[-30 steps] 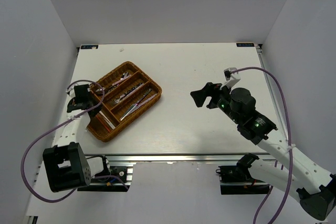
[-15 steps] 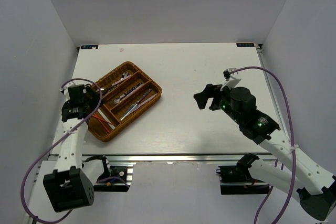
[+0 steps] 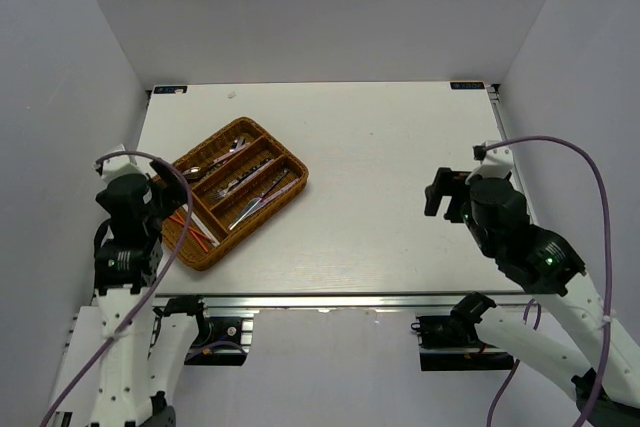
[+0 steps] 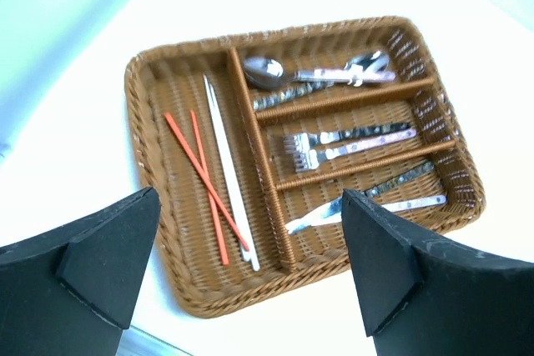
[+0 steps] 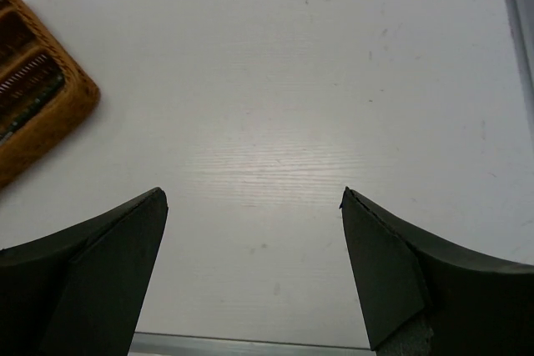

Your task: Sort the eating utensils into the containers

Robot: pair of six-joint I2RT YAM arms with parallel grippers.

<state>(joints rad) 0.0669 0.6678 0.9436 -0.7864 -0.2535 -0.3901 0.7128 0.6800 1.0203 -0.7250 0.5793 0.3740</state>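
Left wrist view shows the utensils (image 4: 346, 134) all lying sorted in the tray (image 4: 171, 97) on the table (image 3: 380, 147), left fingers (image 4: 100, 264) and right fingers (image 5: 92, 273) both apart and empty; they look light, stiff and slippery, probably best pinched across the handle.

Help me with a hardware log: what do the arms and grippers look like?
Left arm and right arm: white links, black joint housings, looping purple cables; small green lights on the right. Left gripper and right gripper: matte black wedge-shaped fingers.
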